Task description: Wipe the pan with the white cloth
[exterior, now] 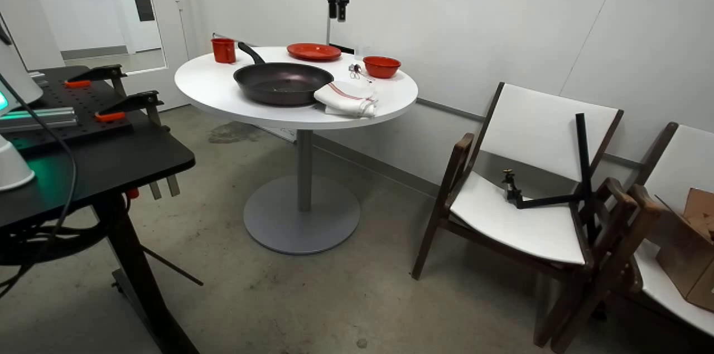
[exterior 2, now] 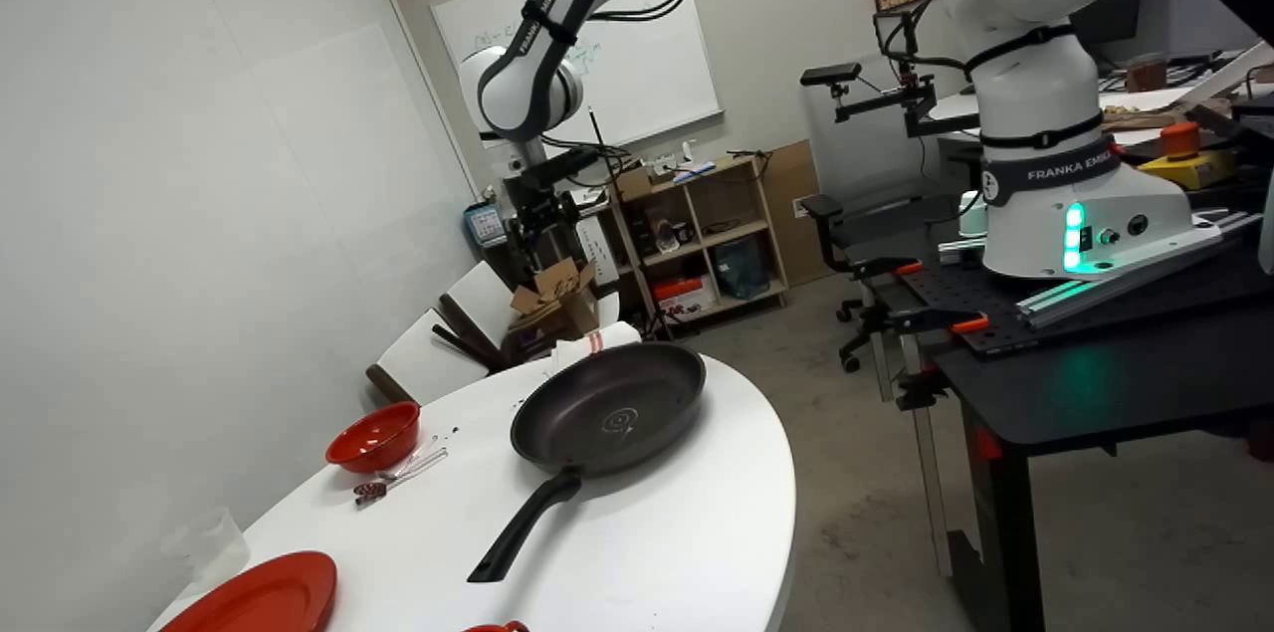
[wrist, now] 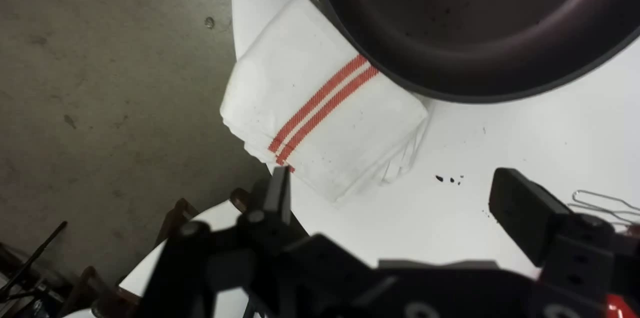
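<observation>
Standing on grey floor (exterior: 312, 298) near a white wall (exterior: 446, 25), the round table (exterior: 206, 83) bears pan (exterior: 284, 83) and cloth (exterior: 347, 100); above, the gripper (wrist: 393, 178) gapes wide.

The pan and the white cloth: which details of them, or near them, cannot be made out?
The pan: in the wrist view, cut off by the top and right edges.
The white cloth: in an exterior view, partly hidden behind the pan.
Dark specks: in the wrist view, too small to identify.

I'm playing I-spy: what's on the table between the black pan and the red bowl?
An exterior view shows a wire tool between the pan and the bowl, nearer the bowl. Dark specks lie there too, in an exterior view.
</observation>
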`<state>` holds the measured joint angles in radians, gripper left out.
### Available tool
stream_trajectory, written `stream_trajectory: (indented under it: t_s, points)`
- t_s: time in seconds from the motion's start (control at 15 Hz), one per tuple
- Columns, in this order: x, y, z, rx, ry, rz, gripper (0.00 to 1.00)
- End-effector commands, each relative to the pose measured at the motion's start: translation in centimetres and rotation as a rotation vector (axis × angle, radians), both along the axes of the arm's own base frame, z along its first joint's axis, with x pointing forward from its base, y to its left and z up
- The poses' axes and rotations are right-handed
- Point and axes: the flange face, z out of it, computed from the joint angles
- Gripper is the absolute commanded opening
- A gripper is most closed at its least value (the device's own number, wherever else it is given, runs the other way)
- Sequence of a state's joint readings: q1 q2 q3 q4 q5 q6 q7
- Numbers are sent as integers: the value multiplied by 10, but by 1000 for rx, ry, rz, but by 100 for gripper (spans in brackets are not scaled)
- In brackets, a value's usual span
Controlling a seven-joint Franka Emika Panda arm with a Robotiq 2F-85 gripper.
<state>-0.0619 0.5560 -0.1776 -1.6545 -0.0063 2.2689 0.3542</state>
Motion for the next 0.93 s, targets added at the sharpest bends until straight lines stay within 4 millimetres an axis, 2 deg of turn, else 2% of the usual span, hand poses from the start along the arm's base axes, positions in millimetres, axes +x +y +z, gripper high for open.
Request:
stream_trajectory:
  t_s: [0.0,0.2,0.47,0.53,0.87]
  points:
    - [-27,39,4,-78,97,45,100]
    - [-42,62,0,-85,170,82,100]
    - [-59,72,-3,-89,208,106,100]
    - [-43,69,-10,-73,196,105,100]
    - [-44,69,-11,-71,198,104,100]
